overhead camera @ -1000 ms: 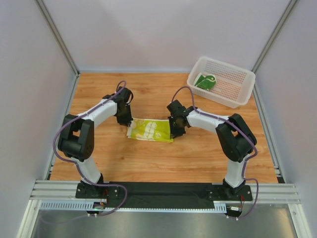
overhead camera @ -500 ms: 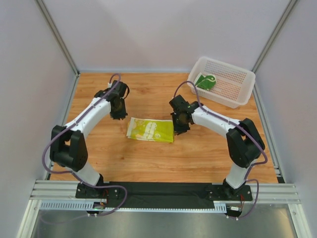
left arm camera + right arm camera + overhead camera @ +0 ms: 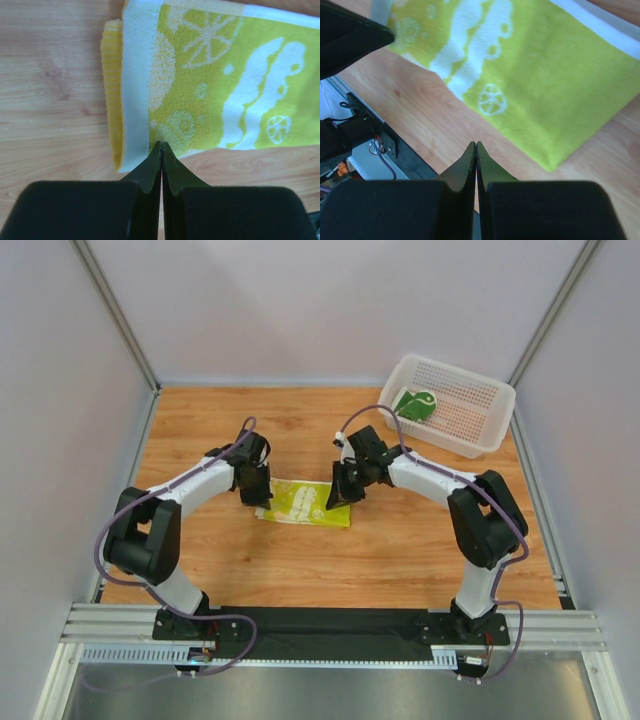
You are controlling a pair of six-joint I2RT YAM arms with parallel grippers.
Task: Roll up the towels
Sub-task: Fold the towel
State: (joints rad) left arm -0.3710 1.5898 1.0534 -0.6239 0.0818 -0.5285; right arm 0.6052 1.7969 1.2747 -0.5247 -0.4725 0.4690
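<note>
The cream-yellow towel (image 3: pixel 303 502) lies folded flat on the wooden table (image 3: pixel 400 540), its long axis running left to right between the arms. The left gripper (image 3: pixel 161 146), fingers pressed together, has its tips at the towel's left end. The right gripper (image 3: pixel 476 145), likewise closed, hangs beside the right end. The dark green towel (image 3: pixel 414 403) sits in the white basket (image 3: pixel 480 435).

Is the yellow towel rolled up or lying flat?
Flat and folded, not rolled. The yellow towel lies as a flat rectangle on the table, with stacked layers showing at its end in the left wrist view.
</note>
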